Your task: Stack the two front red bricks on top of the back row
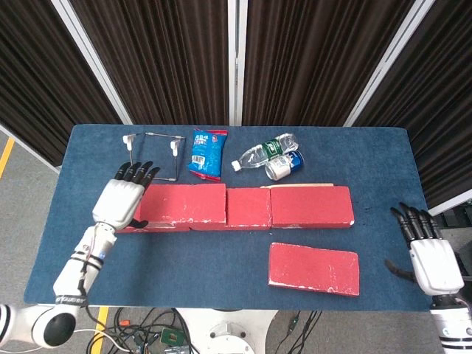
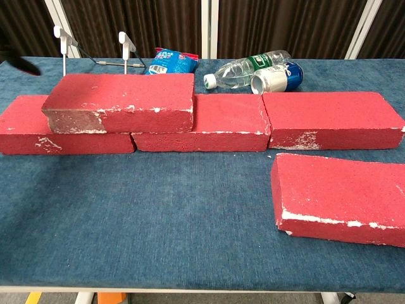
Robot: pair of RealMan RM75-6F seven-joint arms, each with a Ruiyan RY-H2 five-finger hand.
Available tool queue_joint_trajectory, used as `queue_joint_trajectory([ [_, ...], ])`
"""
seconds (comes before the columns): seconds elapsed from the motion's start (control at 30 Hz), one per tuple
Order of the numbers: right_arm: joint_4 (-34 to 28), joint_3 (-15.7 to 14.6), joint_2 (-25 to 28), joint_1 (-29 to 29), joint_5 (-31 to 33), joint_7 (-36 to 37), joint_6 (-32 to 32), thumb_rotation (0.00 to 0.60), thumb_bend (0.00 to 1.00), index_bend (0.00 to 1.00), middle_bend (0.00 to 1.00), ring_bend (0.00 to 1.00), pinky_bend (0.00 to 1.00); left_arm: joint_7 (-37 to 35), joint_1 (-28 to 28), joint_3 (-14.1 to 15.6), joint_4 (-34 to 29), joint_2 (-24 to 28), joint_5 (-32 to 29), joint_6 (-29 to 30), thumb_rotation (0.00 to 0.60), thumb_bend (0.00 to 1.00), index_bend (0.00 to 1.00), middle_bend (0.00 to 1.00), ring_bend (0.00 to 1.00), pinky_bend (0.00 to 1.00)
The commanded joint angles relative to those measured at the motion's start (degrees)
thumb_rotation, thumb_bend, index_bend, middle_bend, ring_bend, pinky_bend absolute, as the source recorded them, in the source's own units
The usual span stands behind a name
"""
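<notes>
One red brick [image 1: 183,203] [image 2: 120,101] lies stacked on the left part of the back row, across the left brick [image 2: 63,138] and the middle brick [image 1: 248,209] [image 2: 215,123]. The right back-row brick [image 1: 310,206] [image 2: 329,119] carries nothing. A second loose red brick [image 1: 313,268] [image 2: 342,196] lies flat on the table in front of it. My left hand [image 1: 122,199] hovers open at the stacked brick's left end, fingers spread, holding nothing. In the chest view only a dark fingertip [image 2: 22,64] of that hand shows. My right hand [image 1: 430,254] is open over the table's right edge.
Behind the bricks lie a blue snack bag [image 1: 207,153], a plastic bottle [image 1: 264,152] and a can [image 1: 284,166]. A thin wire rack [image 1: 153,155] stands at the back left. The blue table [image 1: 221,258] has bare cloth in front of the left bricks.
</notes>
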Motion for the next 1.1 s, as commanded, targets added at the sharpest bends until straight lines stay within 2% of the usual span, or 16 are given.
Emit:
queue_joint_trajectory([
  [0.03, -3.9, -2.9, 0.9, 2.2, -0.7, 0.6, -6.6, 0.6, 0.0, 0.0, 0.0, 0.0, 0.0, -4.5, 7.3, 4.4, -0.1, 3.5, 8.3, 3.7, 0.6, 0.0, 0.04, 0.0, 0.0, 0.0],
  [0.23, -7.8, -4.2, -0.9, 5.6, 2.8, -5.1, -15.1, 0.6, 0.0, 0.0, 0.0, 0.0, 0.0, -11.5, 12.9, 5.9, 2.4, 6.2, 11.2, 1.6, 0.6, 0.0, 0.04, 0.0, 0.0, 0.0],
  [0.37, -9.1, -4.8, -2.0, 7.2, 4.1, -9.1, -18.2, 0.6, 0.0, 0.0, 0.0, 0.0, 0.0, -17.2, 15.4, 4.9, 5.0, 7.6, 9.9, -0.7, 0.6, 0.0, 0.04, 0.0, 0.0, 0.0],
  [0.5, -9.7, -4.8, -3.9, 8.6, 7.5, -12.3, -20.7, 0.6, 0.0, 0.0, 0.0, 0.0, 0.0, -21.1, 17.5, 4.6, 7.7, 8.7, 11.8, -3.3, 0.6, 0.0, 0.04, 0.0, 0.0, 0.0],
  [0.9, -6.9, -5.4, -13.2, 8.4, 13.7, -20.9, -18.7, 0.6, 0.0, 0.0, 0.0, 0.0, 0.0, -25.5, 21.8, 2.4, 11.3, 9.0, 18.1, -5.1, 0.6, 0.0, 0.04, 0.0, 0.0, 0.0],
  [1.1, -6.7, -4.3, -14.2, 9.0, 16.3, -21.6, -17.8, 0.6, 0.0, 0.0, 0.0, 0.0, 0.0, -26.8, 24.2, 1.5, 13.2, 8.3, 22.3, -3.7, 0.6, 0.0, 0.04, 0.0, 0.0, 0.0],
])
